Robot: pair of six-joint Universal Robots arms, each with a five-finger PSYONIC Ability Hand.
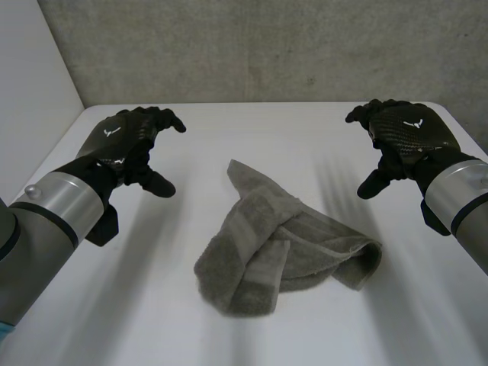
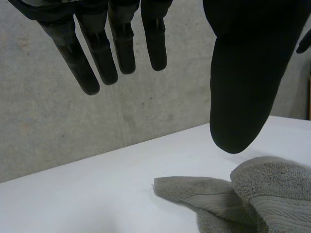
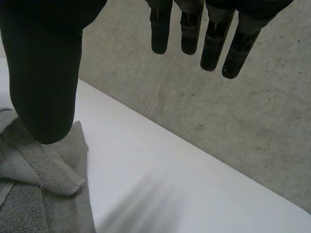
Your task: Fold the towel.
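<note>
Your left hand point(image 1: 122, 141) hangs over the left side of the white table point(image 1: 229, 126). Its fingers point(image 2: 124, 46) are straight and spread, well apart from the thumb, and they hold nothing. From its wrist view, the fingers reach out over bare table. A pointed corner and a bunched fold of the towel point(image 1: 282, 244) lie under the thumb tip without touching it.

The grey towel is a crumpled, partly doubled-over heap in the middle of the table, between your two hands and clear of both. One corner points toward the far concrete wall point(image 1: 252, 46).

Your right hand point(image 1: 404, 137) hangs over the table's right side. Its fingers point(image 3: 214, 43) are relaxed and apart, gripping nothing. In its wrist view, the towel's edge lies beneath the thumb, while the fingers are over bare table.
</note>
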